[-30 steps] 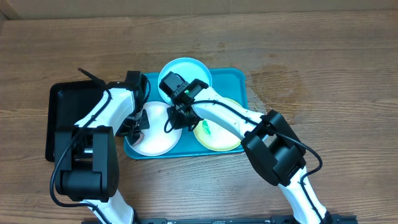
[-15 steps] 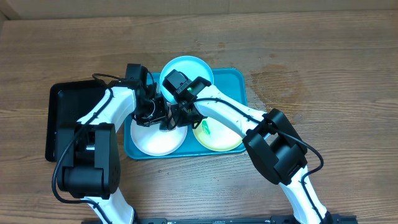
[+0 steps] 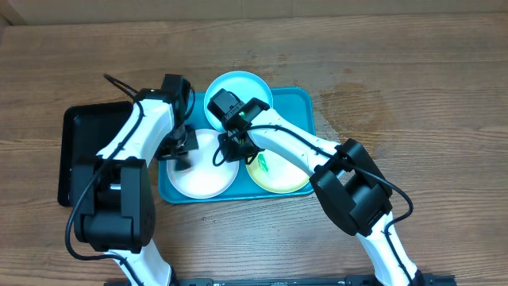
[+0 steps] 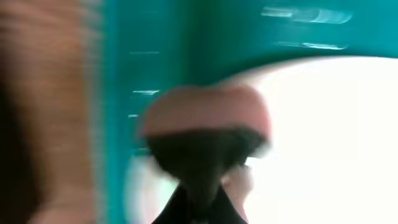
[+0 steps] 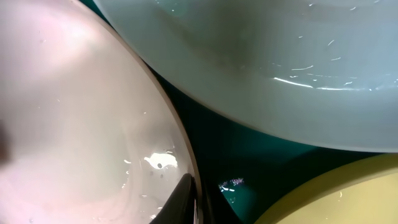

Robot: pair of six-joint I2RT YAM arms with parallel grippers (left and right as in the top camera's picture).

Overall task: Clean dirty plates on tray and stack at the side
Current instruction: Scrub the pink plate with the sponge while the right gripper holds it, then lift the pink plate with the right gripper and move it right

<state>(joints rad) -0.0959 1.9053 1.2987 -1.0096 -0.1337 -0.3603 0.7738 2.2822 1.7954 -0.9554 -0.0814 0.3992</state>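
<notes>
Your left end effector [image 3: 181, 151] is closed on a blurred pinkish pad [image 4: 205, 115] at the left edge of the white plate [image 3: 202, 171], in the tray's [image 3: 305, 107] lower left. Your right end effector [image 3: 228, 149] looks pinched shut on that plate's right rim. Nothing is stacked aside yet: the blue plate [image 3: 238, 89] and the smeared yellow-green plate [image 3: 282, 179] wait on the tray. Both arms reach up-frame, elbows bent, wrists converging mid-frame.
</notes>
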